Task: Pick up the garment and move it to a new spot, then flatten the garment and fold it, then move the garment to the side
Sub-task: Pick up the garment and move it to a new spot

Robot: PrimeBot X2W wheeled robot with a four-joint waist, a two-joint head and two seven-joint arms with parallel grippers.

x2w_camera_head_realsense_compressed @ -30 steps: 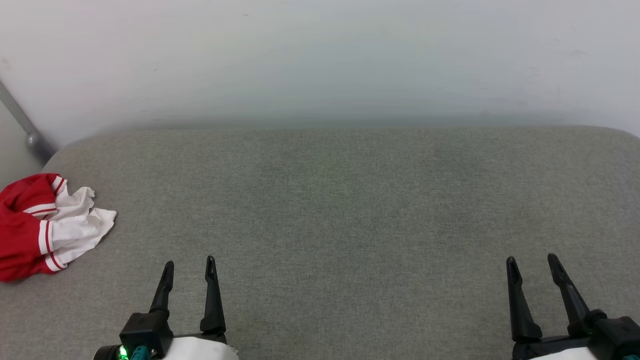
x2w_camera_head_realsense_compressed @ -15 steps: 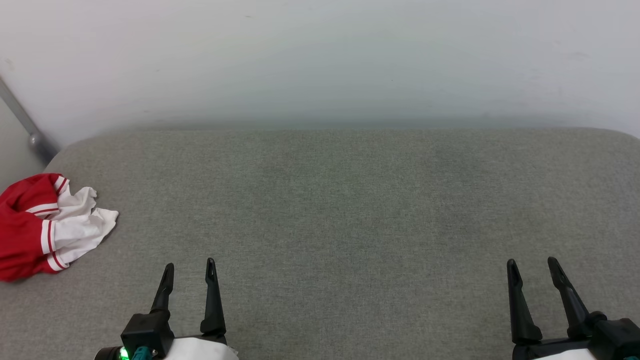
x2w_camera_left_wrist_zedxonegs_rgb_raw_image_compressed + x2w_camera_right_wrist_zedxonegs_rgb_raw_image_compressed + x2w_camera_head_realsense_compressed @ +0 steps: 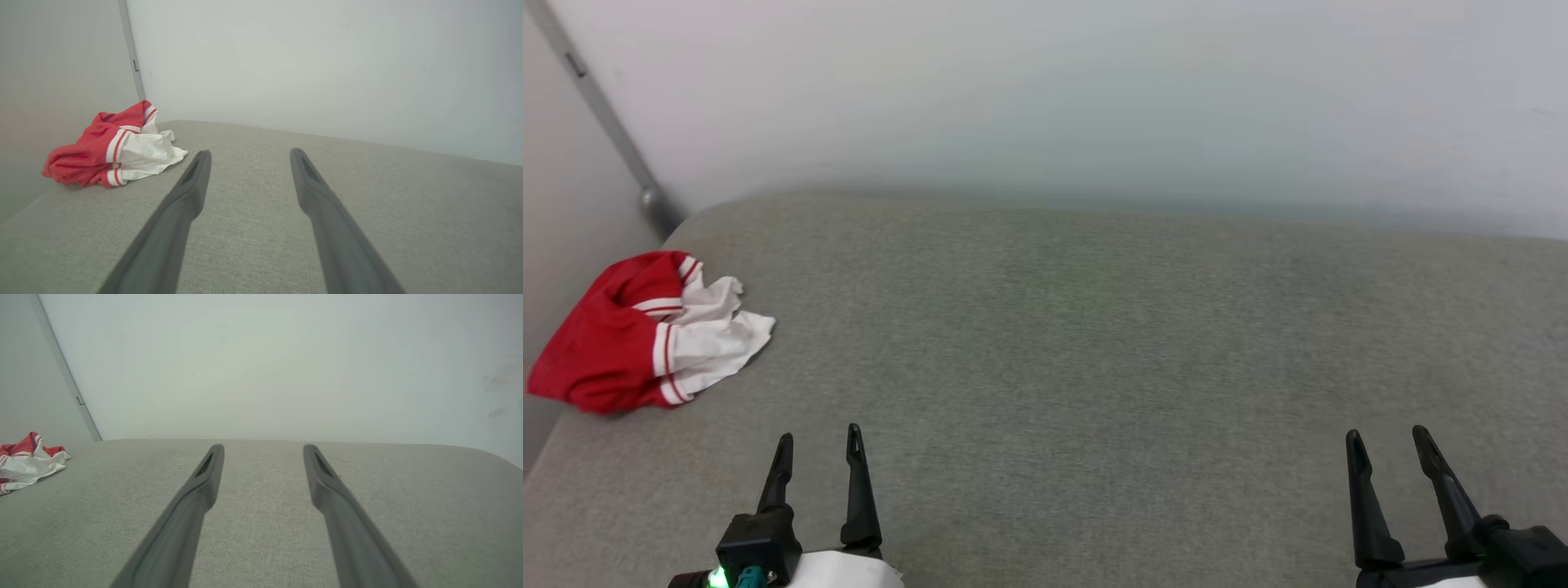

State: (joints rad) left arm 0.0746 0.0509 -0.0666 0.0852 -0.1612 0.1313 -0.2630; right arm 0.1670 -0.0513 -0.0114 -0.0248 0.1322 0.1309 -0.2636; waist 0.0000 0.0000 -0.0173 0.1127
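The garment (image 3: pixel 645 339) lies crumpled near the left edge of the grey padded surface (image 3: pixel 1094 343): red cloth with a white sleeve and red-and-white stripe trim. The left wrist view has the garment (image 3: pixel 112 149) at upper left, and the right wrist view catches the garment (image 3: pixel 26 461) at its far left edge. My left gripper (image 3: pixel 818 441) stands open at the lower left, well short of the garment and to its right. My right gripper (image 3: pixel 1387 441) is open at the lower right, far from it. Both hold nothing.
A pale wall (image 3: pixel 1045 98) runs along the far edge of the surface. A grey metal strip (image 3: pixel 605 114) climbs the wall corner beyond the garment. The surface's left edge (image 3: pixel 547 449) drops off just beside the garment.
The camera has turned left, so the garment sits further right and higher in the picture and the wall corner shows more. Both grippers keep their places and stay open.
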